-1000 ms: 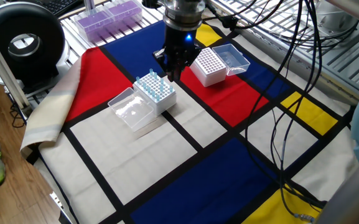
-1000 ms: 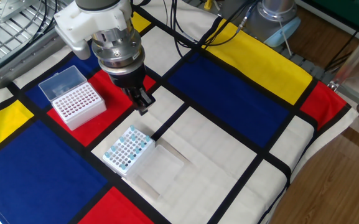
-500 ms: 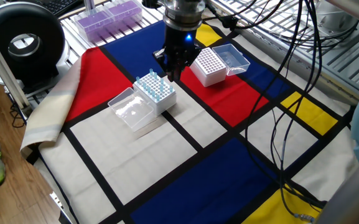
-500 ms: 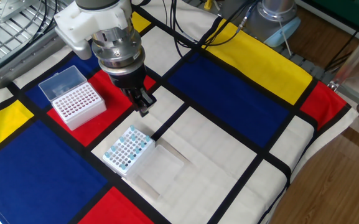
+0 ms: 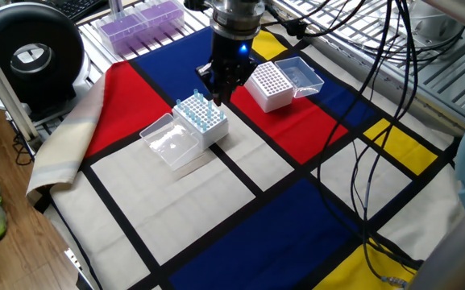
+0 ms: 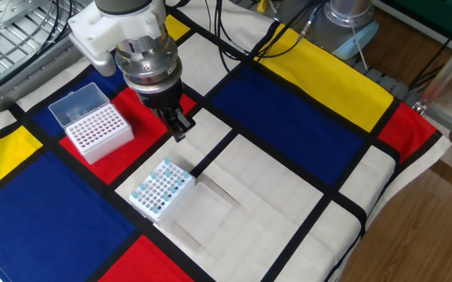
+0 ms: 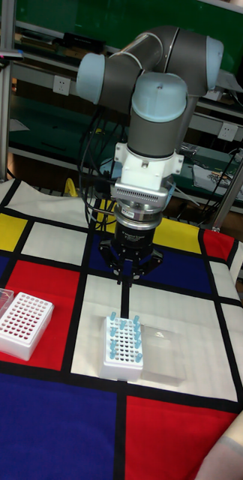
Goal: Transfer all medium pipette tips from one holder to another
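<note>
Several medium pipette tips with light-blue tops stand in a white rack beside its clear lid; the rack also shows in the other fixed view. Just above this rack's far edge hangs my gripper, also seen from the two sides. Its fingers are slightly apart, and nothing hangs between them. The second white holder, with rows of dark holes and an open lid, sits on the red square a short way off.
A purple-tinted rack rests on the metal shelf at the back. A black round device stands off the table's corner. Cables hang over the cloth's far side. The checkered cloth covers the table.
My gripper has stayed above the tip rack, fingers still slightly apart. Both racks stay where they were.
</note>
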Tool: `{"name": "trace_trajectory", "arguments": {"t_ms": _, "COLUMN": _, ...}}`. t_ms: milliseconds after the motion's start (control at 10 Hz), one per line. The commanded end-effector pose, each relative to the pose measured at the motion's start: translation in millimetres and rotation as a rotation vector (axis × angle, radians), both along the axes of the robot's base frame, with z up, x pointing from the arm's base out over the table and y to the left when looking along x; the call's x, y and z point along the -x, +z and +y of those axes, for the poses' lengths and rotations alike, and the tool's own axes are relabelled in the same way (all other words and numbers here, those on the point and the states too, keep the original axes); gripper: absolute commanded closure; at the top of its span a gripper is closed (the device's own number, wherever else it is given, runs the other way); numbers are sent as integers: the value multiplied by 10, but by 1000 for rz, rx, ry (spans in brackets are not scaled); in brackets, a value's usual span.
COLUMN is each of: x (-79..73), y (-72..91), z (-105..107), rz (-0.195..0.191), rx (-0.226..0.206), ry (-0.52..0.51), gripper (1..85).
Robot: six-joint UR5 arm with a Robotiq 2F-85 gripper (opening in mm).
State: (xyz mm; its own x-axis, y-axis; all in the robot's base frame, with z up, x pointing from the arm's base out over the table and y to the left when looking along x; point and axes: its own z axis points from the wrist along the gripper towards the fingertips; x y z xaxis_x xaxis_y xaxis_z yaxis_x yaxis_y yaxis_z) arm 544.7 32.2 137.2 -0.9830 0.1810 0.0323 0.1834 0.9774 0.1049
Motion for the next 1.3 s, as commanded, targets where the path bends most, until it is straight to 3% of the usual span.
{"name": "trace_trajectory", "arguments": {"t_ms": 0, "x": -69, "y": 11, "z": -33, "rz": -28, "rx": 10, "ry": 23, "gripper": 597}}
{"name": "trace_trajectory", "arguments": {"t_ms": 100, "x": -154, "y": -52, "z": -24, "rz": -44, "rx": 1, "ry": 23, "gripper": 587}}
{"name": "trace_trajectory", "arguments": {"t_ms": 300, "x": -213, "y": -208, "z": -15, "rz": -39, "rx": -7, "ry": 23, "gripper": 570}}
{"name": "trace_trajectory", "arguments": {"t_ms": 600, "x": -282, "y": -476, "z": -41, "rz": -83, "rx": -27, "ry": 55, "gripper": 570}}
{"name": "trace_trajectory", "arguments": {"t_ms": 1200, "x": -459, "y": -615, "z": -56, "rz": -127, "rx": -6, "ry": 74, "gripper": 573}}
